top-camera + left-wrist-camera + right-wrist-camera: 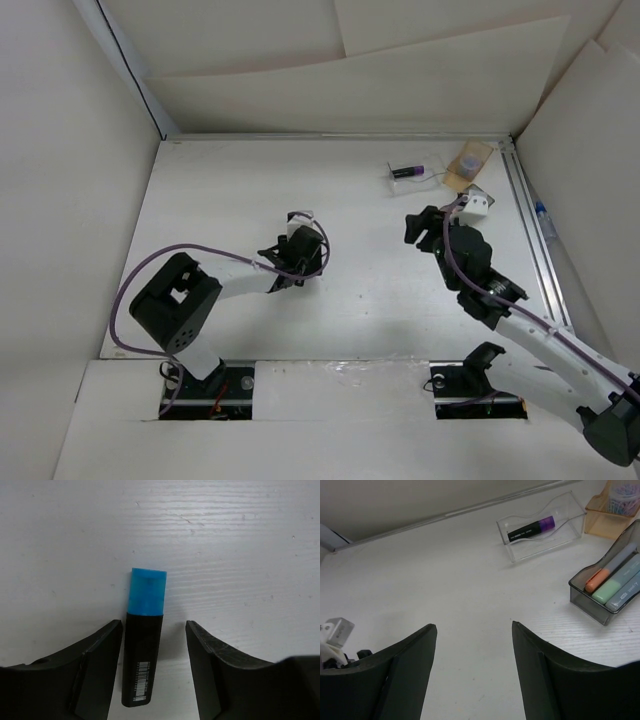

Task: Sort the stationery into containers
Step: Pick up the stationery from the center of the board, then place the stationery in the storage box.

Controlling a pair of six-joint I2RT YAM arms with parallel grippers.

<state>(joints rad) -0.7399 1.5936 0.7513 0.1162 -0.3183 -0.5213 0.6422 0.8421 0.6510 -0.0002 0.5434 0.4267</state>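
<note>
A black marker with a blue cap lies on the white table between the jaws of my open left gripper. The left finger is close beside it, the right finger stands apart. From above, my left gripper sits mid-table and hides the marker. My right gripper is open and empty above bare table, right of centre. A clear box holds a black marker with a purple end. A smoky grey box holds an orange-ended, a green and a light-blue marker. A tan-orange box stands behind it.
The tan-orange box holds coloured paper clips. Clear box and tan-orange box sit at the back right, near a metal rail along the right edge. White walls enclose the table. The left arm's white wrist camera shows at left.
</note>
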